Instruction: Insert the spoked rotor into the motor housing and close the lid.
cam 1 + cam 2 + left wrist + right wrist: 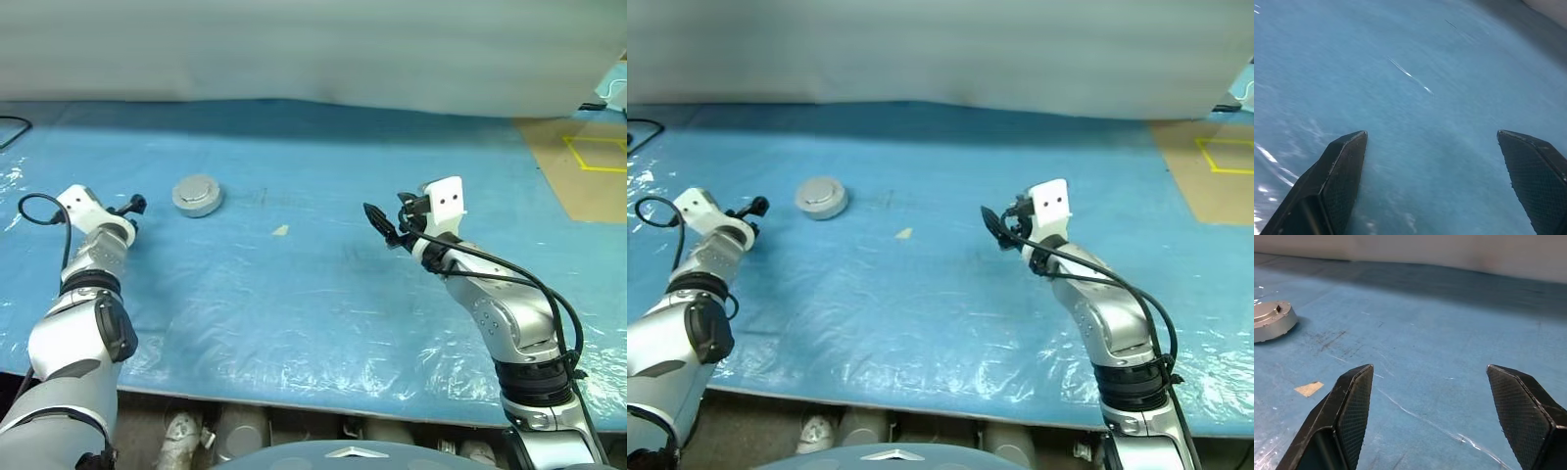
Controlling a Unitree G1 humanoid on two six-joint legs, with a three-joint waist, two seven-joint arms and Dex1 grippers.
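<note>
A: Where's the work piece?

B: One silver-grey disc (198, 195) sits on the blue-sheeted bench (323, 294), just beside the left end effector (131, 206), on its inner side and a touch farther out. From the right end effector (384, 225) it lies well apart, off toward the left arm. It shows a plain rounded top with a small square recess. I judge it to be the housing with the lid already on, though I can't see the rotor or any windings to confirm.

A: End effectors?

B: Both stand wide apart and carry nothing. The left wrist view has bare sheet between the fingers (1337, 181); the right wrist view the same, with the disc off to the side.

A: How would it handle?

B: Probably solid metal, so stiff, fairly heavy for its size, not fragile. The smooth rim looks slippery. I'd take it across the diameter on the side wall, low down, so the fingers don't ride up over the rounded top edge. If the lid only rests on it, pinching high could lift it off alone.

A: Room?

B: Plenty. The sheet around the disc is open; only a small tan scrap (280, 230) lies between the two end effectors. The bench's near edge is well behind both. The sheet is wrinkled and glossy, so the disc may slide if pushed sideways.
</note>
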